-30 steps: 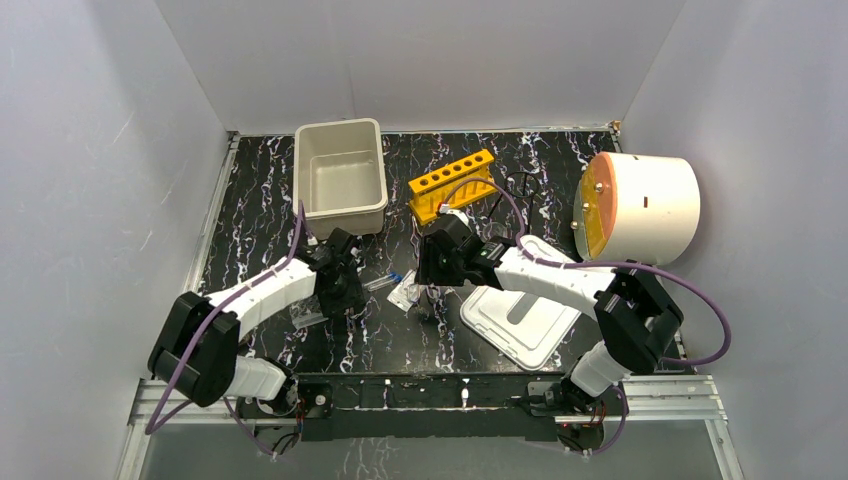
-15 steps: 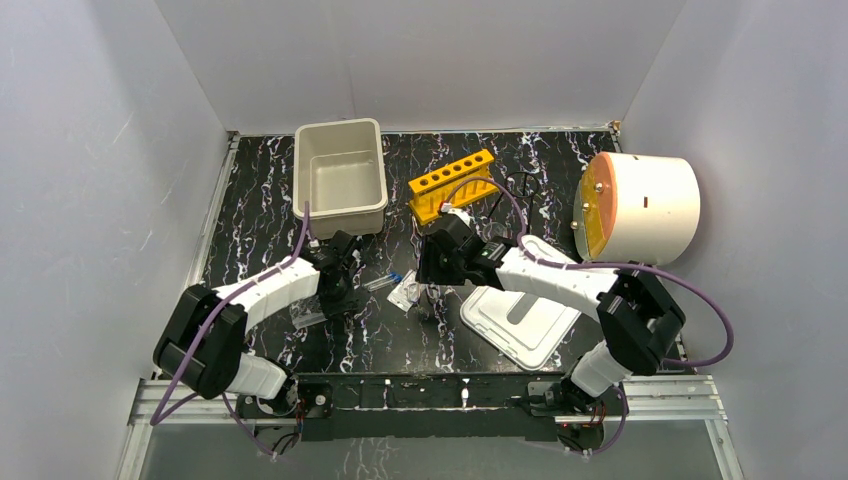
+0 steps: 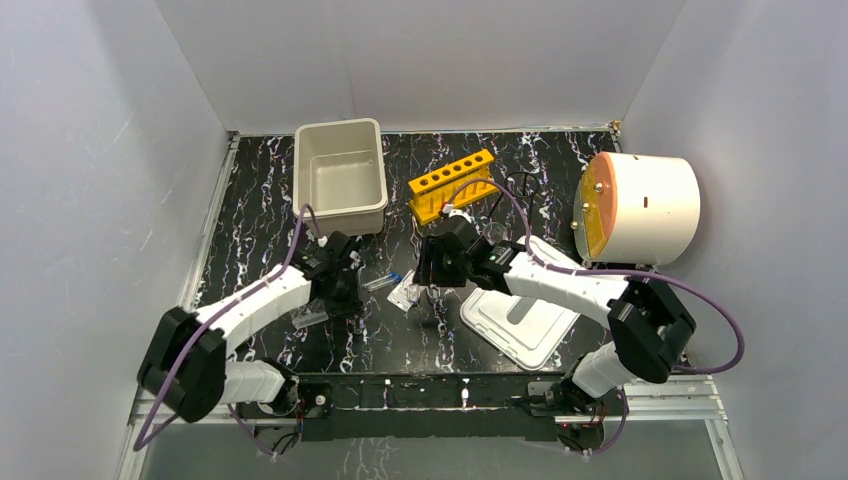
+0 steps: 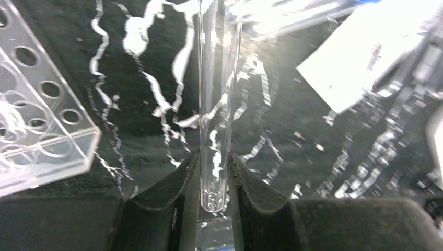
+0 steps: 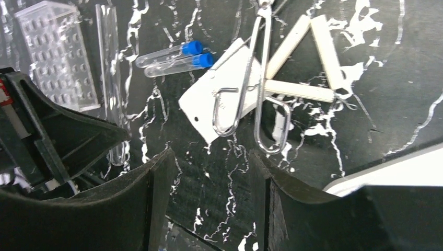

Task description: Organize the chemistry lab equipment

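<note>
**Left Hand Closes on Glass Tube**

The left hand point(image 4: 214, 175) has narrowed its jaws and now pinches the glass tube point(image 4: 214, 99) at its rounded end, beside the clear rack point(image 4: 39, 130); lifting can likely follow. The right hand point(image 5: 209, 175) hangs open above the metal tweezers point(image 5: 259, 94). The beige bin point(image 3: 341, 216) holds nothing yet.

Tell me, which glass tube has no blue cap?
The long bare tube pinched in the left tool. The other two tubes, lying side by side, both wear blue caps.
</note>
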